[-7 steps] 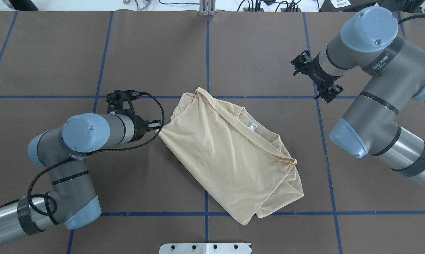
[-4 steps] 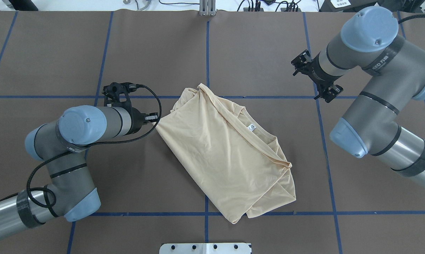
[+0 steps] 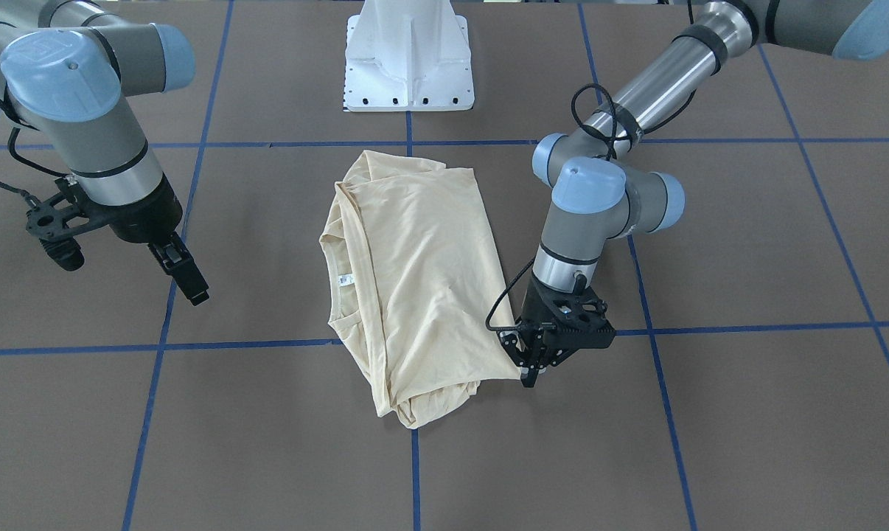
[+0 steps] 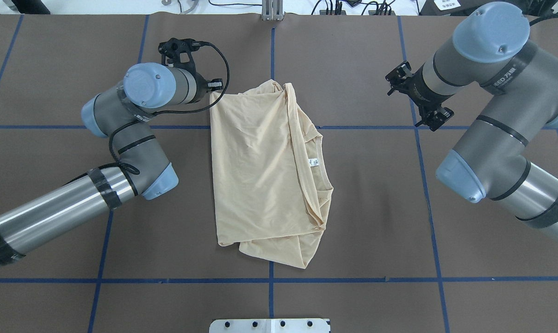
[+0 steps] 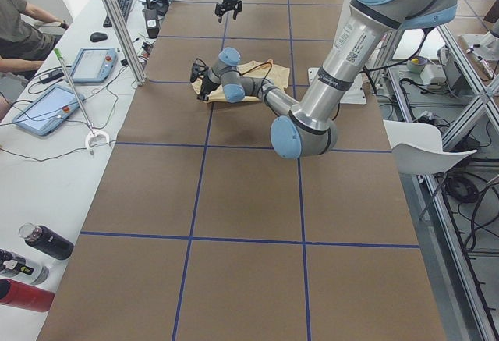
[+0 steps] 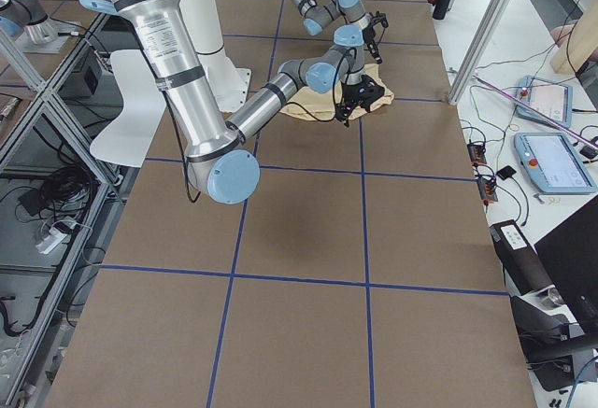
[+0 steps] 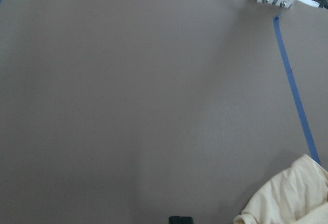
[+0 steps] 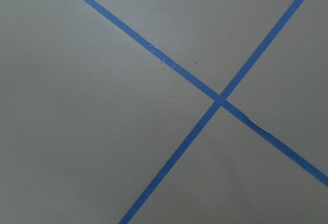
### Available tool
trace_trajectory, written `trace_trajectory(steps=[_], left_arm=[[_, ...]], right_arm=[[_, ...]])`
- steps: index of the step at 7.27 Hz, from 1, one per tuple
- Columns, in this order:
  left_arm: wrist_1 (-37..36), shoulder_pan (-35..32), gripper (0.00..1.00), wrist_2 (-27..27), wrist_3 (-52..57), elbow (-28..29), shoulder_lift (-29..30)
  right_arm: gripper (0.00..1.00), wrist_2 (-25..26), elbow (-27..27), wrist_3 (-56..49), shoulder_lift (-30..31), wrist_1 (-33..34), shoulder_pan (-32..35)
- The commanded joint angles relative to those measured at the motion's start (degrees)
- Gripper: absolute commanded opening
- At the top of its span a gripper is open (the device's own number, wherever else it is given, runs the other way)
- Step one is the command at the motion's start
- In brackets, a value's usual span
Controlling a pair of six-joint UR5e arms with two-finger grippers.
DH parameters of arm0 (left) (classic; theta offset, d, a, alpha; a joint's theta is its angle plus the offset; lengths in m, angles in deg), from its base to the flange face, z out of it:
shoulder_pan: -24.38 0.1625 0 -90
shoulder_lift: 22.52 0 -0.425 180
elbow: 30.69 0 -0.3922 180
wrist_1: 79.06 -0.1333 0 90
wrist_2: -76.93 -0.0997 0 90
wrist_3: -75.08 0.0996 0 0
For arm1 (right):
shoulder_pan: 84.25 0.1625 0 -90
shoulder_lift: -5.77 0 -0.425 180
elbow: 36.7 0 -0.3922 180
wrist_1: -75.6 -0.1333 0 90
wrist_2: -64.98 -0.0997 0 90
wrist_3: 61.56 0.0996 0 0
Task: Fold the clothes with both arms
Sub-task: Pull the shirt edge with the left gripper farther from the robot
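The cream-yellow shirt lies folded in a long strip at the table's middle, its white neck label facing up; no print shows. It also shows in the front-facing view. My left gripper is low at the shirt's far left corner, shut on that corner; the front-facing view shows the left gripper pinching the cloth's edge. My right gripper hangs above the bare table to the shirt's right, well apart from it, empty, and seems open. Its wrist view shows only the table and tape.
The robot's white pedestal base stands at the near edge of the table. Blue tape lines divide the brown table. A metal post stands at the far edge. Tablets and bottles lie on the side desk.
My left gripper has pulled the shirt's corner toward the far edge. The shirt has swung from a diagonal to lie lengthwise along the centre line. The right arm has barely moved.
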Motion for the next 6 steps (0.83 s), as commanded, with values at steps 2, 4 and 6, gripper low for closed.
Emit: trace_trajectory(steps=[2,4,6], left_arm=[[3.2,-2.2,0.21,-0.7,4.5,10.7,6.3],[2.3,-2.6,0.60,0.1,4.7,1.4,1.5],[0.1,-2.9,0.59,7.0,4.7,-14.5,-10.3]], right_arm=[[1.00,0.1,0.0,0.2,-0.3,0.0,0.2],[1.00,0.1,0.2,0.8,-1.9,-0.2,-1.3],[1.00,0.9,1.5,9.3,-3.6,-4.6,-7.9]])
